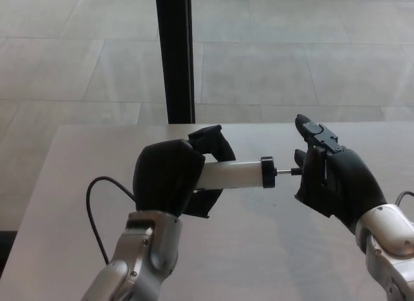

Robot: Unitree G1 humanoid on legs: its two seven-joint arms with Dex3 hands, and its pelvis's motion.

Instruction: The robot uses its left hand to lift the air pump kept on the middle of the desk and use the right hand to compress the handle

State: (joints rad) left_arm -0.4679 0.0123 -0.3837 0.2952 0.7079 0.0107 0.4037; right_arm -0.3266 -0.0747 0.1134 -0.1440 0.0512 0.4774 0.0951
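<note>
Air pump [236,174], smooth white cylinder in left robot hand [169,177]; right robot hand [333,179] around handle.

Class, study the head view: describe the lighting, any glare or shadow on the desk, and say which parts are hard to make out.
Head view: soft, even daylight; the desk has a pale sheen and only faint shadows. The left hand and right hand are dark with little surface detail. The air pump barrel is sharp, while its thin rod is barely visible and its handle is hidden behind the right hand.
</note>
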